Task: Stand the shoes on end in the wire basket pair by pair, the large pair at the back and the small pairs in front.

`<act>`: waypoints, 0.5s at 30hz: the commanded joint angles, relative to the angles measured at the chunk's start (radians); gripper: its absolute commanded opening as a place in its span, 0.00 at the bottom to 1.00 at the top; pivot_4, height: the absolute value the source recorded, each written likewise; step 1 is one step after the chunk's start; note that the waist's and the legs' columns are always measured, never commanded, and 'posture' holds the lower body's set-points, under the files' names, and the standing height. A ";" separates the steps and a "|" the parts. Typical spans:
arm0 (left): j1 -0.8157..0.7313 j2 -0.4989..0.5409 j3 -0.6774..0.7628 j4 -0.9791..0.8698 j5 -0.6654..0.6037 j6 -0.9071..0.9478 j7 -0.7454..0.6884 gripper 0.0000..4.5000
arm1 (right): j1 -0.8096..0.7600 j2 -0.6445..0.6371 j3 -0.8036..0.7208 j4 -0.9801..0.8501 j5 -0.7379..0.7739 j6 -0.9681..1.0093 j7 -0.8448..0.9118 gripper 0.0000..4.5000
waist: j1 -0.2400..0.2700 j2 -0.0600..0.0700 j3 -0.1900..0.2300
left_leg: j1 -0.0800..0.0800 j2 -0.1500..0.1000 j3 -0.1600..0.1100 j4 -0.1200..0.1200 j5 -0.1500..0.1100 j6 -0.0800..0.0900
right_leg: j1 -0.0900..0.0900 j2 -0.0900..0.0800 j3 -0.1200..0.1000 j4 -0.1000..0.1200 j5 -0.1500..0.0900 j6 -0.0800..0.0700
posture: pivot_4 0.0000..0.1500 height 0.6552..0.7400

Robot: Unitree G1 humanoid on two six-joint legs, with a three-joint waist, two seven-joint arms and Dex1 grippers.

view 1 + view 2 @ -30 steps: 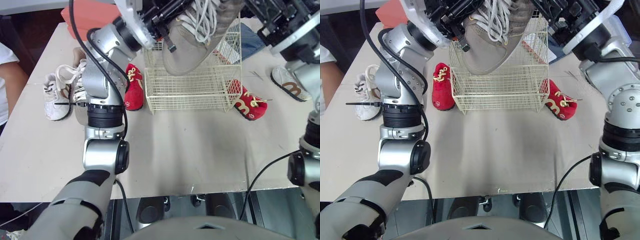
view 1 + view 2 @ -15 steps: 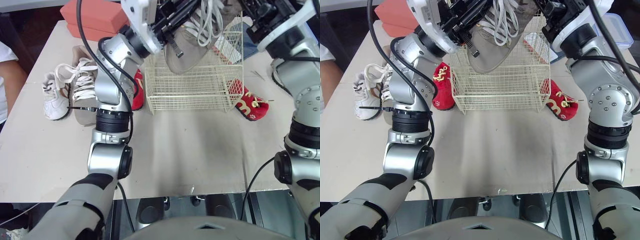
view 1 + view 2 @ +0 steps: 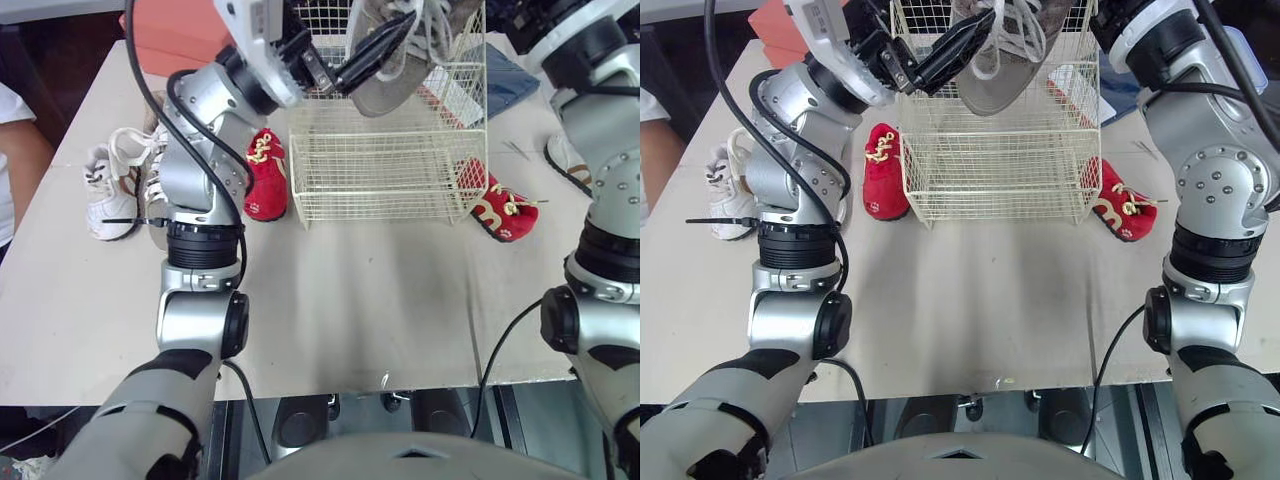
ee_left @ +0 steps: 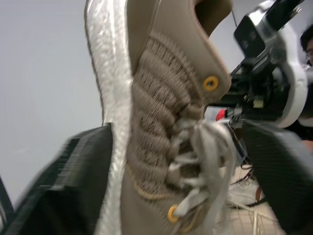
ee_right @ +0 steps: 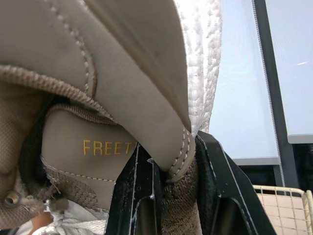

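While holding the large tan shoe (image 3: pixel 400 45) with the right gripper alone, toe-down high over the wire basket (image 3: pixel 380 165) toward the back of the table (image 3: pixel 350 300). Pinching the heel collar in the clenched right jaws, one finger (image 5: pixel 142 200) inside the shoe's mouth and one outside. Keeping the left jaws wide open around the midfoot, one finger (image 4: pixel 73 186) beside the white sole and the other by the laces (image 3: pixel 430 30). Hard to place the toe as above or already below the rim. Risk from here of hooking the loose laces on a top wire on the way down; of catching the toe on the rim and dragging or tipping what looks a light basket; of twisting the shoe out of the right grip through uneven descent of the two arms; of letting go too high and leaving it flopped flat instead of on end; of landing too far forward and stealing room meant for the small pairs. Worth lowering straight, close to the tall rear wall, and releasing only with the toe down on the bottom wires. Inside the basket: nothing resting on the bottom, judging through the mesh. Outside it, on the table: one small red shoe (image 3: pixel 264 175) just beside the left wall, its mate (image 3: pixel 503 212) just beside the right front corner, a small white shoe (image 3: pixel 105 195) and the second large tan shoe (image 3: pixel 148 190) off to the left, a white-and-brown shoe (image 3: pixel 562 155) near the right edge. Farther back on the left, a red box (image 3: pixel 175 40), contents hidden.
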 commanded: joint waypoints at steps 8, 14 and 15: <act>0.108 0.293 0.083 -0.190 -0.167 0.354 -0.081 0.98 | -0.136 -0.063 -0.018 0.007 -0.206 -0.161 0.138 0.05 | 0.000 0.001 0.001 | -0.001 0.000 0.000 -0.002 0.000 0.000 | -0.001 0.000 0.001 -0.002 0.000 0.000 | 1.00 0.36; 0.150 0.372 0.098 -0.243 -0.223 0.445 -0.115 0.98 | -0.134 -0.088 0.027 0.121 -0.382 -0.303 0.264 0.05 | 0.001 0.001 0.001 | -0.001 0.000 0.000 -0.002 0.000 0.000 | 0.000 0.000 0.000 -0.003 0.000 0.000 | 1.00 0.36; 0.155 0.378 0.099 -0.255 -0.233 0.459 -0.122 0.98 | -0.134 -0.086 0.031 0.148 -0.404 -0.327 0.284 0.05 | 0.001 0.001 0.001 | -0.001 0.000 0.000 -0.002 0.000 0.000 | -0.001 0.000 0.000 -0.003 0.000 0.000 | 1.00 0.36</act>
